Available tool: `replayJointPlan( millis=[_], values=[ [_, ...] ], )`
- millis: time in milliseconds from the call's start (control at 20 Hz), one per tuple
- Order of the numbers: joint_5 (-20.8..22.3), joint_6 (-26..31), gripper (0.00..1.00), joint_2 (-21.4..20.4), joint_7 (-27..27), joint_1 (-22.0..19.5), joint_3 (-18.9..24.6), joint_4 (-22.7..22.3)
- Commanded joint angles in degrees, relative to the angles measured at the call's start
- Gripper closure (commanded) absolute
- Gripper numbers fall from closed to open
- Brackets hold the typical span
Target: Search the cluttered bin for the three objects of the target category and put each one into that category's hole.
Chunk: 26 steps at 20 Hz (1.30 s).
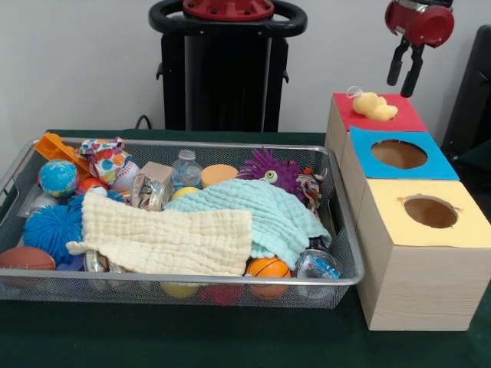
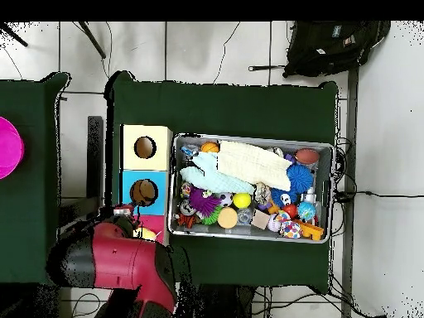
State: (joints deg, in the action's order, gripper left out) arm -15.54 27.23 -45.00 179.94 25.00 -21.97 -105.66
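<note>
Gripper (image 1: pixel 404 74) hangs above the red-topped box (image 1: pixel 399 117), fingers slightly apart, holding nothing. Yellow duck toy (image 1: pixel 374 106) lies on that red top, just below the gripper. Blue-topped box (image 1: pixel 436 163) and yellow-topped box (image 1: pixel 469 228) each show 1 open round hole. Wire bin (image 1: pixel 341 280) is full: 2 cloths over balls, purple spiky toy (image 1: pixel 274 169).

Red arm (image 2: pixel 116 263); black gripper (image 1: pixel 404 70), red housing.
</note>
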Motion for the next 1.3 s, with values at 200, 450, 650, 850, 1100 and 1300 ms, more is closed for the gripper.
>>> replayJointPlan(
  millis=[200,450,650,850,1100,1300],
  values=[
    [5.7,2.3,0.00,-1.7,-6.4,-3.1,7.5,-2.4],
    [6.9,2.8,0.00,-2.6,-6.2,-4.3,8.5,-2.3],
    [7.9,2.1,0.00,-3.2,-5.6,-5.1,9.0,-3.0],
    [8.8,2.0,0.00,-3.8,-4.8,-5.2,8.5,-3.7],
    [10.5,4.2,1.00,-3.8,-3.3,-4.3,6.6,-3.2],
    [11.8,4.6,1.00,-3.7,-2.9,-4.0,5.8,-2.1]
  ],
)
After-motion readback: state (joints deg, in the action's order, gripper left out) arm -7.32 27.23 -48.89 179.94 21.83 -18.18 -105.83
